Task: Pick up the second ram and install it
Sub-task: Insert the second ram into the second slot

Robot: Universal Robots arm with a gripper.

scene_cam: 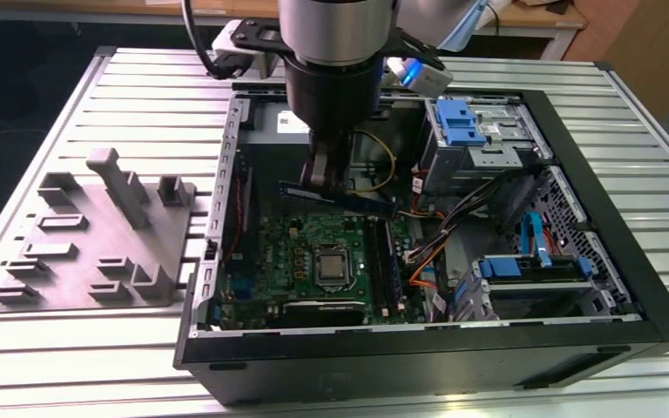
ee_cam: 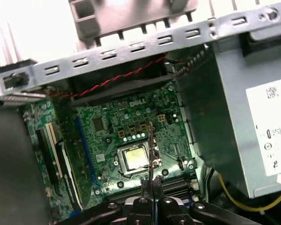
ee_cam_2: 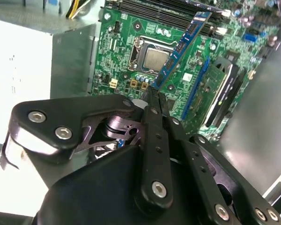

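Gripper: the gripper (scene_cam: 320,178) is hanging inside the open computer case (scene_cam: 428,353), over the green motherboard (scene_cam: 271,252).
Jaws: they are pinching the second ram (scene_cam: 347,200) near one end, with the fingers (ee_cam_2: 153,117) pressing against its flat faces.
Second ram: it is hanging on its long edge, raised off the board. In both wrist views it is crossing in front of the CPU socket (ee_cam_2: 154,58).
Memory slots: the long black slots (scene_cam: 383,261) are lying just beside the socket, on the exterior view's right. The stick is not sitting in them.
Grey tray: the moulded tray (scene_cam: 79,261) is resting on the slatted table (scene_cam: 67,366), outside the case on the exterior view's left.
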